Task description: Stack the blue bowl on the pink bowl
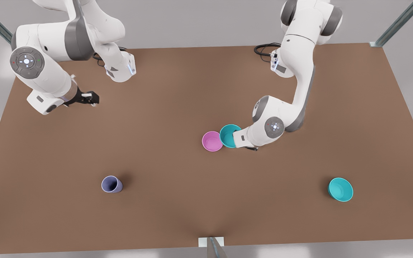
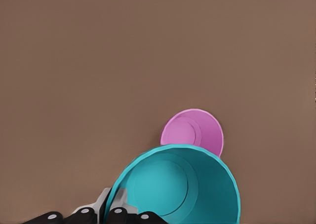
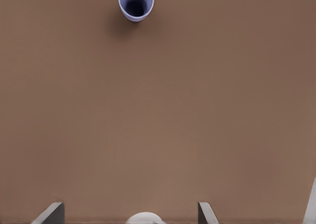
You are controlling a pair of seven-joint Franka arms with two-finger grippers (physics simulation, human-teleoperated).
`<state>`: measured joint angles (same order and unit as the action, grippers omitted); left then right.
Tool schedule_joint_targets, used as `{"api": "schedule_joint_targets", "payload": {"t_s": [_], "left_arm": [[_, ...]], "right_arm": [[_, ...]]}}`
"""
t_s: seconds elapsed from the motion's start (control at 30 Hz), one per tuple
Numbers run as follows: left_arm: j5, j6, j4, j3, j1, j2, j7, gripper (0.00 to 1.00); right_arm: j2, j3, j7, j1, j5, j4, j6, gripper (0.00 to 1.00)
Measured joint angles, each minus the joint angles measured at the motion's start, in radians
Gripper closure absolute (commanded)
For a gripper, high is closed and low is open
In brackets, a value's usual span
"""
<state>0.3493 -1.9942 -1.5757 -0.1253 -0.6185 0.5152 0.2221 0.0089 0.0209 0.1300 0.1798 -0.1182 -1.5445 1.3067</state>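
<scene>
A: Nearest the front camera: lavender cup [image 1: 112,184] at the front view's left, shallower teal bowl [image 1: 340,189] at its right. Both standing well apart from the action, not involved.

B: And mid-table?

A: Pink bowl [image 1: 212,141] sits upright on the table [image 1: 177,89]. The blue bowl [image 1: 229,135] is just beside it on the front view's right, rims look overlapped or touching from that angle. In the left wrist view the blue bowl [image 2: 177,184] looks raised and tilted, partly covering the pink bowl [image 2: 195,131] beyond it.

B: Who's got it?

A: Left gripper [image 1: 237,138]. Fingers [image 2: 118,204] pinch the bowl's wall at the rim, closed down onto it. So grasp is done, we're in the carry-over step.

B: Other arm?

A: Right gripper [image 1: 91,97] is parked far back at the front view's left, waiting. Fingers spread apart, holding nothing; its wrist camera looks over bare table toward the cup [image 3: 136,2].

B: Next?

A: My read: shift the blue bowl a bit further toward the pink one until centred over it, level it out, lower, then release. Risk is the tilted rim clipping the pink bowl and nudging it.
</scene>
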Motion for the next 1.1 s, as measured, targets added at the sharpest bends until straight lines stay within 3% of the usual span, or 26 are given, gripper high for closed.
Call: {"api": "schedule_joint_targets", "payload": {"t_s": [0.3, 0.9, 0.97, 1.1], "left_arm": [[0.038, -0.046, 0.004, 0.005, -0.103, 0.094, -0.237, 0.79], [0.066, -0.134, 0.0, 0.004, -0.102, 0.16, -0.469, 0.79], [0.072, -0.135, 0.0, 0.005, -0.103, 0.165, -0.48, 0.0], [0.112, -0.117, -0.003, 0.004, -0.086, 0.134, -0.468, 0.0]], "right_arm": [[0.001, 0.001, -0.052, -0.039, 0.002, -0.006, -0.008, 0.0], [0.005, 0.004, -0.101, -0.102, 0.013, -0.011, -0.011, 0.0], [0.006, 0.005, -0.104, -0.105, 0.013, -0.011, -0.011, 0.0], [0.006, 0.005, -0.109, -0.105, 0.013, -0.011, -0.011, 0.0]]}}
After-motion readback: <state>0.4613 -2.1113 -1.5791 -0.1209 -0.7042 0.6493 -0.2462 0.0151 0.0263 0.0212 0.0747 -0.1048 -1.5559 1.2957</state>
